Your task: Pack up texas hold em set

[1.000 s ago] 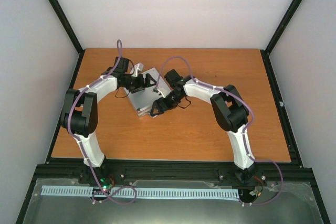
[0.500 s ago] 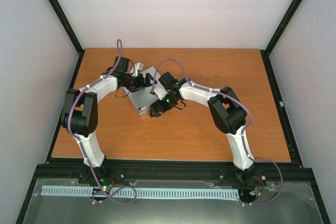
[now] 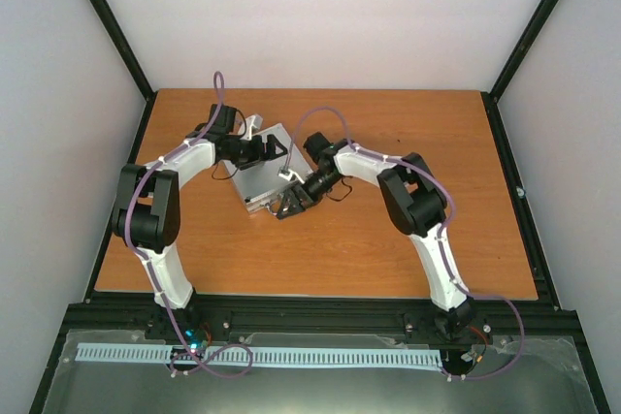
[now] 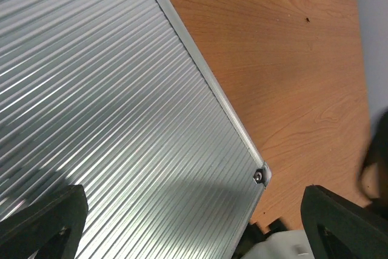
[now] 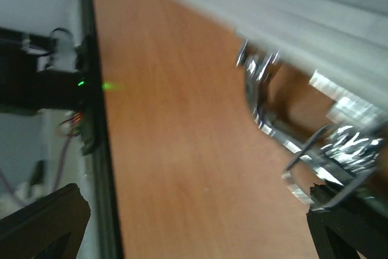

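Note:
The texas hold em set shows only as its silver ribbed aluminium case [image 3: 254, 179], lying shut on the wooden table [image 3: 408, 249]; its contents are hidden. My left gripper [image 3: 264, 149] hovers over the far part of the lid, open. In the left wrist view the ribbed lid [image 4: 121, 101] fills the left of the frame, and its riveted corner [image 4: 260, 176] lies between my spread fingers [image 4: 45, 222]. My right gripper [image 3: 288, 203] is open at the case's near right side. In the blurred right wrist view the metal handle [image 5: 262, 104] and a latch [image 5: 345, 144] lie just ahead, with only bare wood between the fingers [image 5: 42, 222].
The black frame rail [image 3: 320, 312] runs along the table's near edge, and black posts stand at the back corners. White walls close in the sides. The right arm's elbow [image 3: 412, 196] rises to the right of the case.
My right gripper has turned almost in place at the case's near side, with its elbow drawing in toward the case. The left gripper and the case have shifted slightly left.

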Robot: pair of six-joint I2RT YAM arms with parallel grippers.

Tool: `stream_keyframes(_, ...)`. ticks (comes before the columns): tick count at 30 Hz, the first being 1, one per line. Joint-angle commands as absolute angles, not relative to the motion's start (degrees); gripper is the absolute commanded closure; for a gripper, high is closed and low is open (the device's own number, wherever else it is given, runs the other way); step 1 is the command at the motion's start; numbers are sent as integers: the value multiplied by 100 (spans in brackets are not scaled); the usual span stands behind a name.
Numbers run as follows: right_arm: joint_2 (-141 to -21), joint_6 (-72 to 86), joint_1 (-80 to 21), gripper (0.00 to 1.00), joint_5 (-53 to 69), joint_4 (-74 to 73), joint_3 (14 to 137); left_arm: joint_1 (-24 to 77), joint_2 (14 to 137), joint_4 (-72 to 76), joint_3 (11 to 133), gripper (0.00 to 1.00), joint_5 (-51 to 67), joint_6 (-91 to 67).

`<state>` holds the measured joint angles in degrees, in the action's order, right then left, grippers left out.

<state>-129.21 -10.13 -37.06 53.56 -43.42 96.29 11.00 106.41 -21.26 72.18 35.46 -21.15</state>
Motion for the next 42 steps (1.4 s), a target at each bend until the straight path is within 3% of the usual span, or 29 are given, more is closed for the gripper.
stream_keyframes(1,-13650,-1978,-3891,0,7337,-5481,9546,1160,11162,-3061,6891,0,3209,-2113)
stream_keyframes(7,-13771,-2353,-3755,0,8108,-5762,9575,1162,11179,-3063,6874,0,3212,-2111)
stream_keyframes(11,-13729,-2202,-3707,0,8004,-5590,9596,1160,11175,-3059,6874,0,3205,-2105)
stream_keyframes(16,-13084,-1032,-3524,0,6945,-4449,9120,1160,11154,-3070,6873,0,3192,-2103)
stream_keyframes(24,-12018,-387,-3375,0,4919,-4628,9108,1158,11128,-3061,6890,0,3186,-2106)
stream_keyframes(30,-11448,25,-3732,0,2739,-4517,9074,1160,11109,-3064,6915,0,3184,-2126)
stream_keyframes(42,-11807,318,-4542,0,1786,-3820,9116,1160,11068,-3082,6882,0,3104,-2102)
